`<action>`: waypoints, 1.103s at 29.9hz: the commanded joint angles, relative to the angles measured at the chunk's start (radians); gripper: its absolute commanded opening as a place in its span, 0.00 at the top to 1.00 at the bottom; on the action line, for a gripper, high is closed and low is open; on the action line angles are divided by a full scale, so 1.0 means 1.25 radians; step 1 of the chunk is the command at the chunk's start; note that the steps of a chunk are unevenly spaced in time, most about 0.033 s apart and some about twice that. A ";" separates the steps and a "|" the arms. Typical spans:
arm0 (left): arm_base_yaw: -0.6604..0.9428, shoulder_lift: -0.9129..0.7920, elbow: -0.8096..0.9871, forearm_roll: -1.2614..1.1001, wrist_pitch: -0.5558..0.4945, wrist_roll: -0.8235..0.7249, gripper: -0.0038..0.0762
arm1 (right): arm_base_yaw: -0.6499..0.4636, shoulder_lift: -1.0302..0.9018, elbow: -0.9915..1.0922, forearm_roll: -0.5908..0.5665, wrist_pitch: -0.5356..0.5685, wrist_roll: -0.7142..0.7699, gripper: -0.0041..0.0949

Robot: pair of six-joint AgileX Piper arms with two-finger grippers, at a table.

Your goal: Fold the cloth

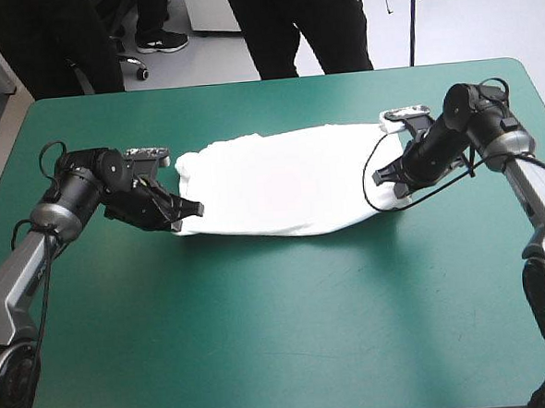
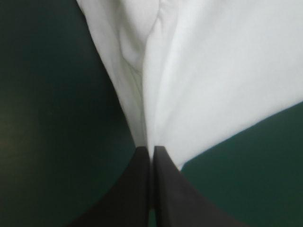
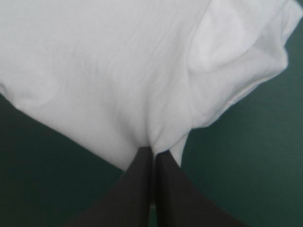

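The white T-shirt (image 1: 280,182) hangs stretched between my grippers above the middle of the teal-green table, folded into a long band. My left gripper (image 1: 182,214) is shut on the T-shirt at its left near corner. In the left wrist view the black fingers (image 2: 163,184) meet in a point with the T-shirt (image 2: 199,85) pinched between them. My right gripper (image 1: 382,174) is shut on the T-shirt at its right end. In the right wrist view the T-shirt (image 3: 118,71) spreads ahead of the tips, a bunched sleeve (image 3: 236,61) to one side.
Bare teal-green cover (image 1: 290,332) spans the near half of the table. The right arm's black cable loops beside the T-shirt's right end.
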 commanded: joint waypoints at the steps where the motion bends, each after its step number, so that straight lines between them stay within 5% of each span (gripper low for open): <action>1: -0.004 -0.066 0.040 -0.019 -0.033 -0.002 0.97 | -0.001 -0.057 0.051 0.024 0.016 -0.010 0.98; 17: -0.048 -0.138 0.241 -0.022 -0.029 -0.004 0.97 | -0.001 -0.184 0.372 0.024 0.019 -0.039 0.98; 33: -0.091 -0.147 0.280 0.025 -0.048 -0.017 0.95 | -0.001 -0.232 0.419 0.010 -0.010 -0.050 0.94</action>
